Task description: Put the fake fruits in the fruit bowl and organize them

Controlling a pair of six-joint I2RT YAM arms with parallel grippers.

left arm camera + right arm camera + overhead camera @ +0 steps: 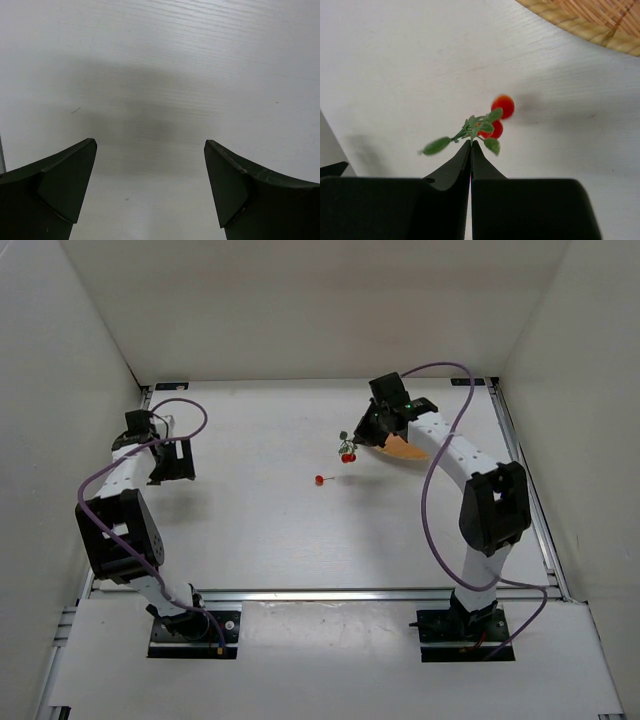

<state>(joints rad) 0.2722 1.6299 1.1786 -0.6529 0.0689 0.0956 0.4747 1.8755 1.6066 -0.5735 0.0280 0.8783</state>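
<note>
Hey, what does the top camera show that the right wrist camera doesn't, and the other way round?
Only the top view: a lone berry lying on the table apart from the berry sprig, and the left gripper far off to the left.
Only the right wrist view: the right gripper pinched shut on the sprig's green stem, and the weave of the fruit bowl at its rim.
Both: the berry sprig, the right gripper and part of the fruit bowl.

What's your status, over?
Right gripper shut on green-stemmed red berry sprig. Left gripper open, empty. One loose red berry on table. Nothing between sprig and woven tan bowl.
</note>
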